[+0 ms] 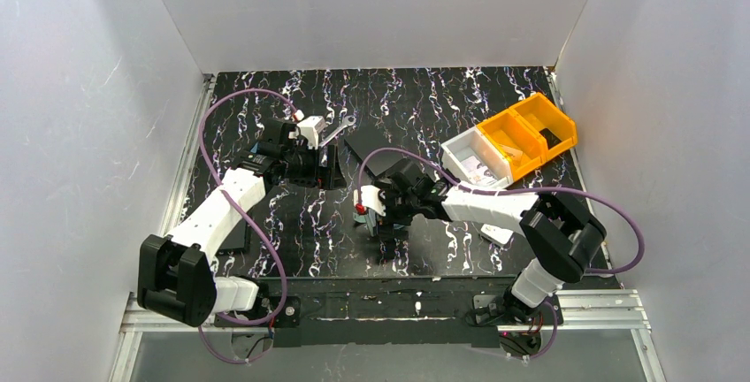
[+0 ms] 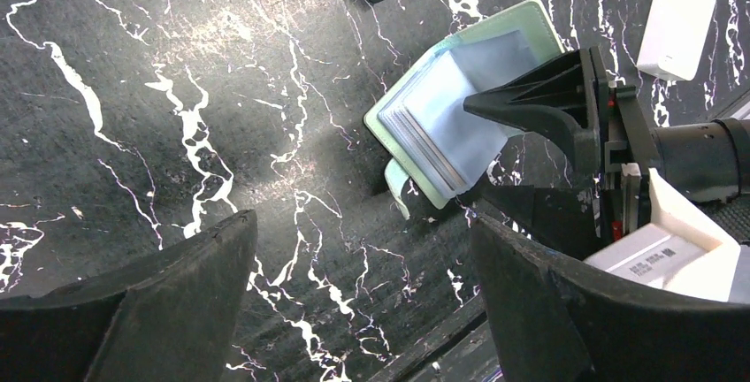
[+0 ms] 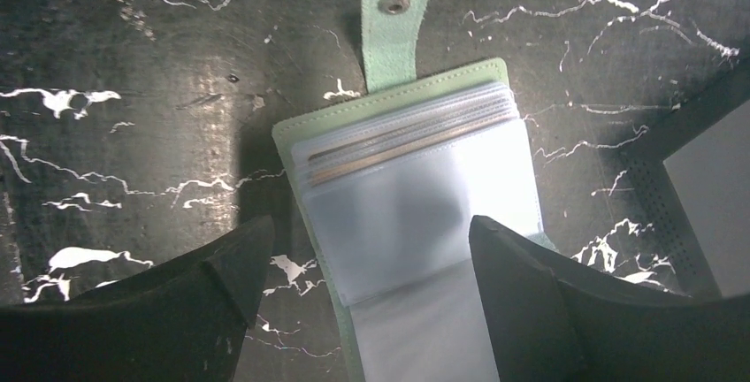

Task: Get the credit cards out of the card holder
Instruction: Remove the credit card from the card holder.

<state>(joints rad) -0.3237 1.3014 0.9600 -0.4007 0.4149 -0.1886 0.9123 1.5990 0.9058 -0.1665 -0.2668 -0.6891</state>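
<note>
Where the table edge runs nearest: both arm bases sit on a metal rail (image 1: 389,311), with purple cables (image 1: 265,258) looping off them.
Table (image 1: 301,223): black with white veins, walled in white on three sides.
Right gripper (image 3: 363,311): points down over the holder (image 3: 407,187) with its jaws wide and gripping nothing. The holder's lower part lies between the fingers; whether they touch it is not clear.
Holder: mint green, flat on the table near its middle, under the right gripper. It lies open with its clear sleeves stacked face up, and the snap strap (image 3: 394,37) sticks out past its top edge.
Cards (image 3: 402,145): inside the sleeves. Only thin tan edges show near the sleeve mouths; how many there are cannot be told.
Left gripper (image 2: 363,311): jaws wide and empty, with only bare table between the fingers. It sits above the table, left of the holder and a little farther back, well apart from it.
White box (image 2: 677,19): small, on the table to the right of the holder, apart from it.
Black plate (image 1: 380,156): square, on the table just beyond the right gripper.
Metal tool (image 1: 340,128): silver and wrench-like, just beyond the left wrist.
White bin (image 1: 478,156): far right. Small things lie inside it, too small to name.
Orange bins (image 1: 531,130): two joined, touching the white bin, beside the right wall.
</note>
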